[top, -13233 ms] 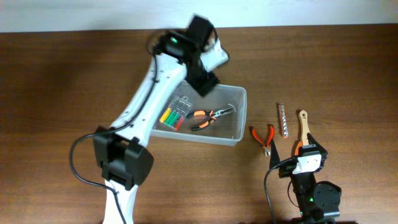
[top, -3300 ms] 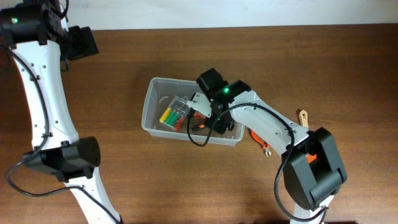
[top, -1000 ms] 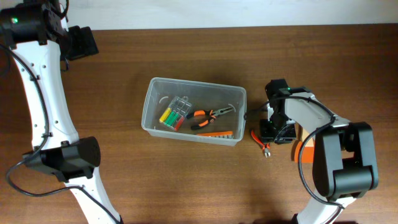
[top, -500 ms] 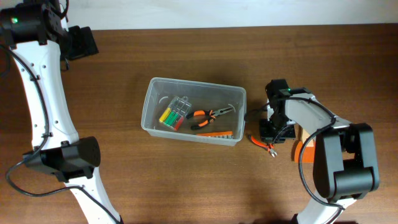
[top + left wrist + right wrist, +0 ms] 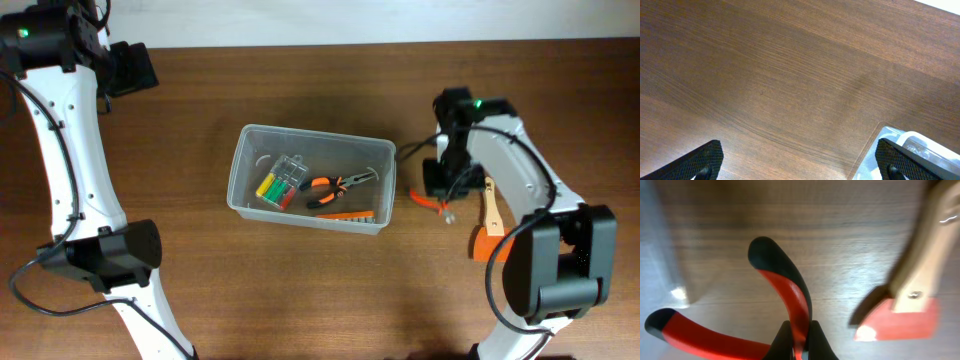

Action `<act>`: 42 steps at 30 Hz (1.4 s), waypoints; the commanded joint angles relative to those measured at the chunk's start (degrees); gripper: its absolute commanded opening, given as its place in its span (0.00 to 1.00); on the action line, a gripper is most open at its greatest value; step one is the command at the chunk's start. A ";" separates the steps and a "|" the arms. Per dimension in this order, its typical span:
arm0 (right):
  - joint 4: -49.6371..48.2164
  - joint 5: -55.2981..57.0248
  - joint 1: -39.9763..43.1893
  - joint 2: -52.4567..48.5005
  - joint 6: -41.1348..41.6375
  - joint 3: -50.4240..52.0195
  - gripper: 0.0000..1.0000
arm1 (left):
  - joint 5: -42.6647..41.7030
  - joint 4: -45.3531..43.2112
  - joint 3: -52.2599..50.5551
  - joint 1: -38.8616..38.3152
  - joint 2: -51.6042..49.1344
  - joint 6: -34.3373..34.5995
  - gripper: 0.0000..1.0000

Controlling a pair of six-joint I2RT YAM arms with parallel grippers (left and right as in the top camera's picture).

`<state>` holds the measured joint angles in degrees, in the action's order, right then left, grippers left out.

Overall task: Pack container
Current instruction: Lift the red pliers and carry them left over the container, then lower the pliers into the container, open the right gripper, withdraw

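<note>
Gripping red pliers point(image 5: 788, 296) | right hand point(image 5: 799, 333) clenched, hovering beside container point(image 5: 310, 131) | left hand point(image 5: 802, 161) released

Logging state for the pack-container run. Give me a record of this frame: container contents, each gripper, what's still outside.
container: mid-table, upright, open
inside: clear screwdriver case; orange-handled pliers; flat orange item along the near wall
right gripper: shut on red-handled pliers, just right of the container
left gripper: open, holding nothing, over the table
outside: wooden-handled tool with an orange head, right of the red-handled pliers
packing: not finished
</note>
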<state>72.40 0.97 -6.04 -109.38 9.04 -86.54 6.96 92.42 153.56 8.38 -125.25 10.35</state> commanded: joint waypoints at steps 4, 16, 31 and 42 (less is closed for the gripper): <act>8.15 1.60 -0.35 0.17 0.26 -16.31 0.04 | 0.39 0.02 0.94 0.26 0.52 0.52 0.99; 10.54 -1.01 -12.70 0.17 5.55 -21.16 0.04 | 0.39 0.02 0.94 0.26 0.52 0.52 0.99; 0.96 2.27 -25.83 -3.34 13.60 -19.41 0.04 | 0.39 0.02 0.94 0.26 0.52 0.52 0.99; -0.94 2.32 -25.73 -11.32 13.77 -19.41 0.04 | 0.39 0.04 0.94 0.26 0.52 0.52 0.99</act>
<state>71.64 2.17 -31.62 -119.07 22.13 -106.17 6.94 92.40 153.56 8.38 -125.25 10.35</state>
